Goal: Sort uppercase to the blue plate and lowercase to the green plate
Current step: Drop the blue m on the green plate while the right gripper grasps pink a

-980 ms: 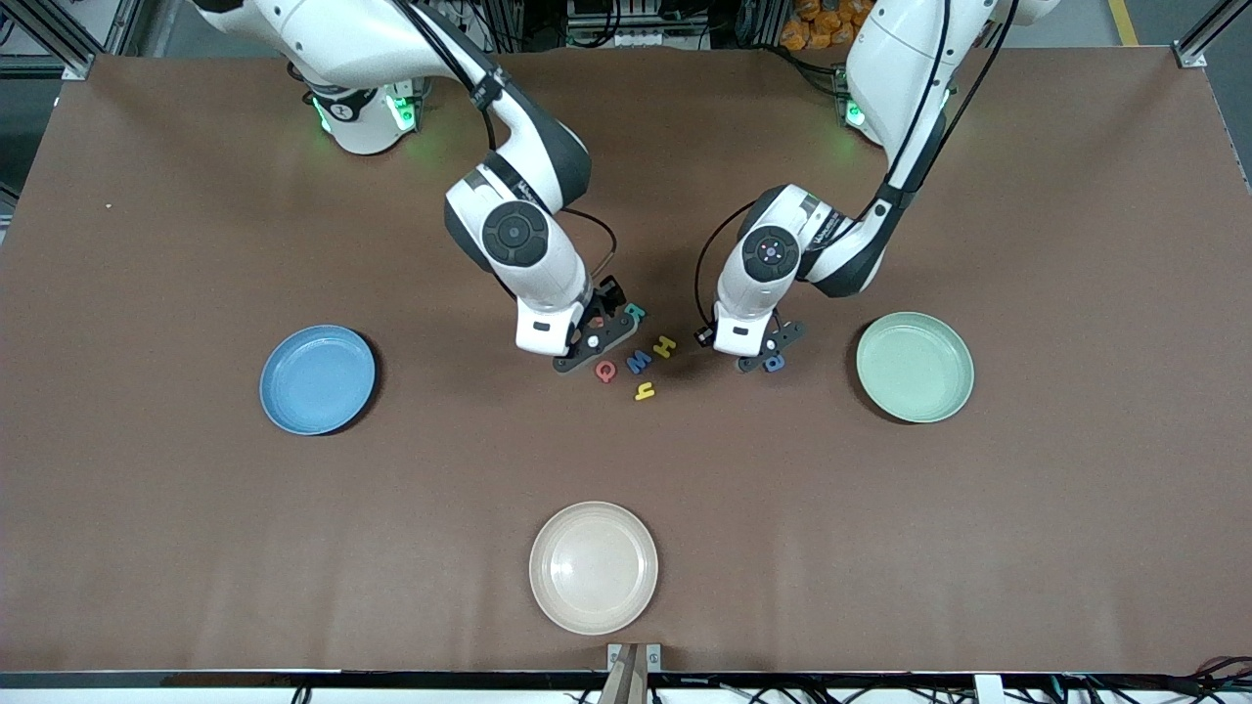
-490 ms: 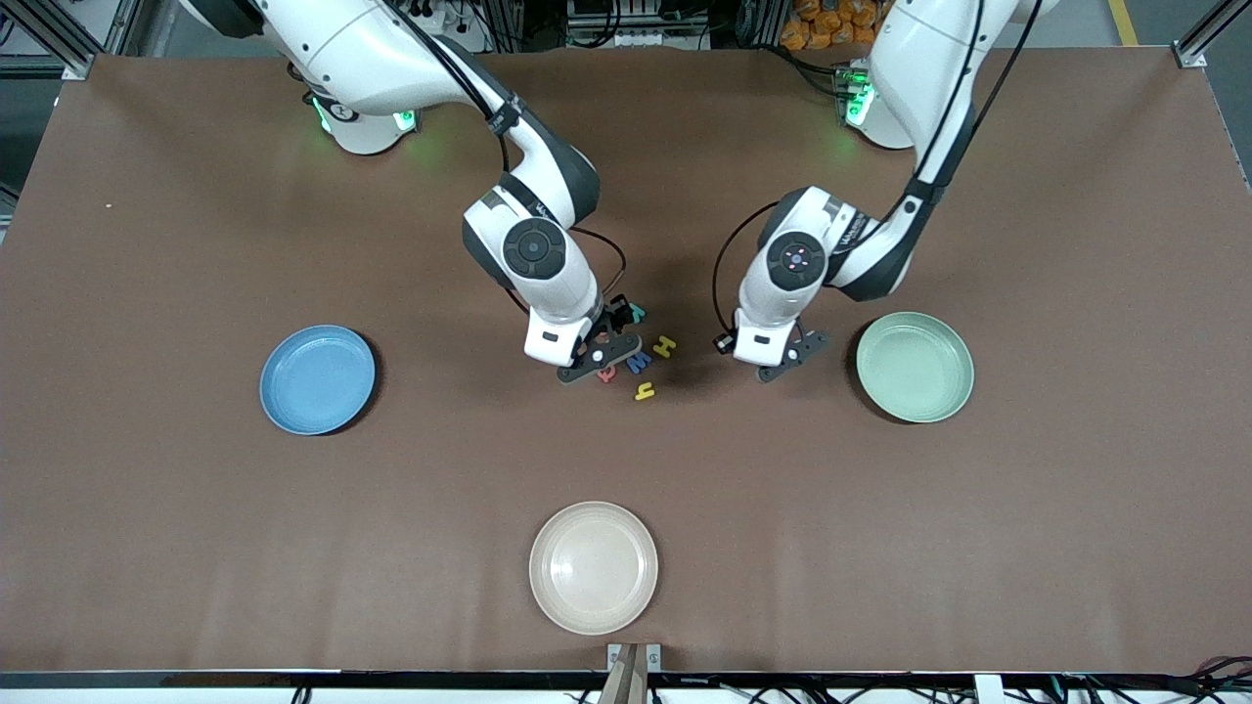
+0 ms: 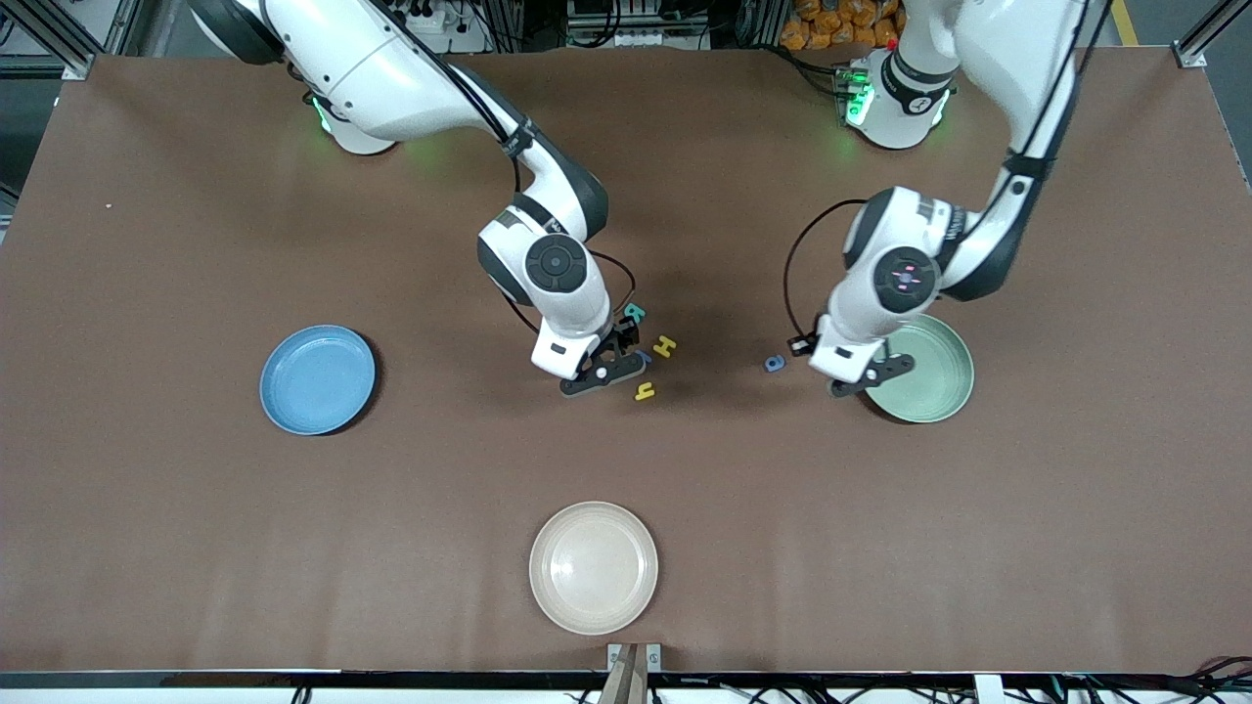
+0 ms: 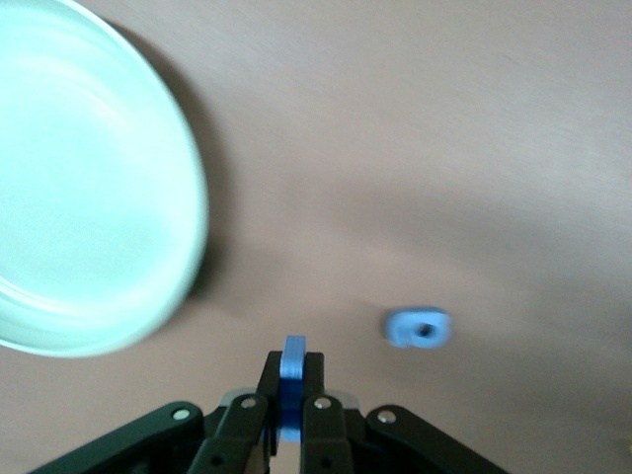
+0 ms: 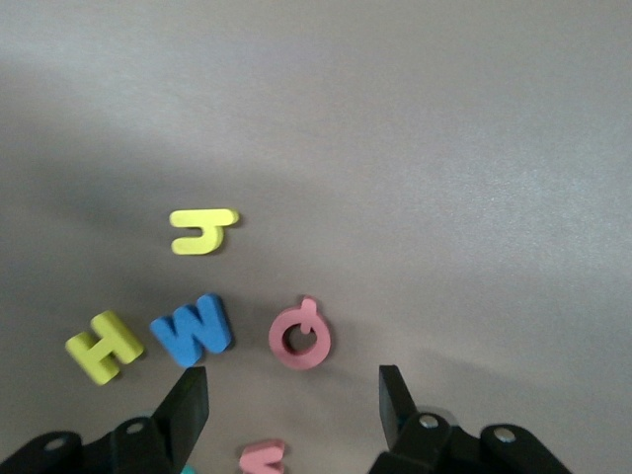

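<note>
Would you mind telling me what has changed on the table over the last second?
The left gripper, shut on a blue lowercase letter, carried it to the green plate. The open right gripper shifted over the red Q. The plates and other letters stayed put.

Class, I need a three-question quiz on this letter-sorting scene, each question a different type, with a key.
1. True or false: the left gripper is shut on a blue letter.
2. Which letter lies nearest between the right gripper's open fingers? A) yellow H B) red Q C) blue W
3. Fill in: the left gripper is over the rim of the ___ plate.

Key: 1 true; 2 B; 3 green.
</note>
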